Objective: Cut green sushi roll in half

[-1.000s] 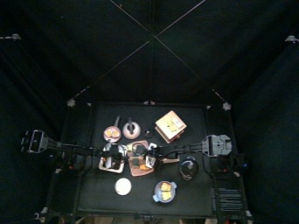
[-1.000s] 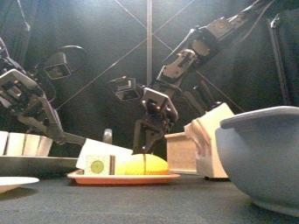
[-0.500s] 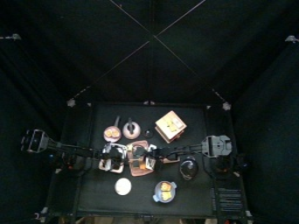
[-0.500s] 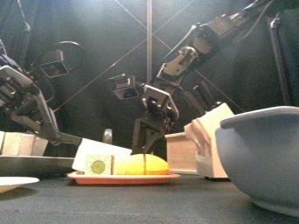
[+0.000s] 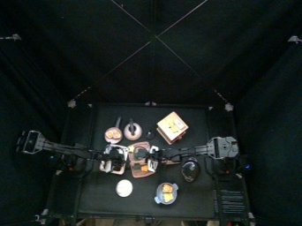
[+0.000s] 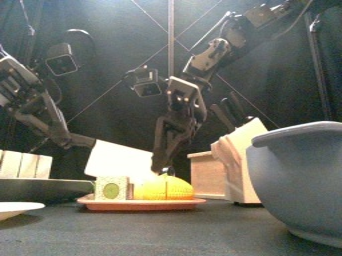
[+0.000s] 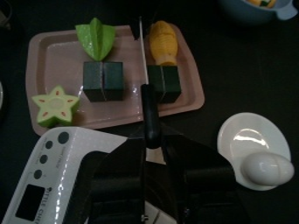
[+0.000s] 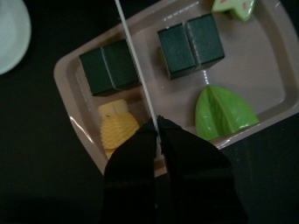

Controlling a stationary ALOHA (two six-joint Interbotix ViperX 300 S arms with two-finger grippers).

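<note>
Both arms reach over the pink tray [image 7: 47, 48]. Both grippers, left [image 7: 149, 156] and right [image 8: 156, 153], clamp the same knife [image 7: 149, 83], blade [image 8: 131, 61] passing between the tray's green sushi rolls [image 7: 104, 77].

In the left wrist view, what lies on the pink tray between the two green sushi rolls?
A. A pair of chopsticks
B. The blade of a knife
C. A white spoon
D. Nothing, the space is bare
B. In the left wrist view the left gripper holds a knife whose thin blade runs over the pink tray between the two green sushi rolls.
</note>
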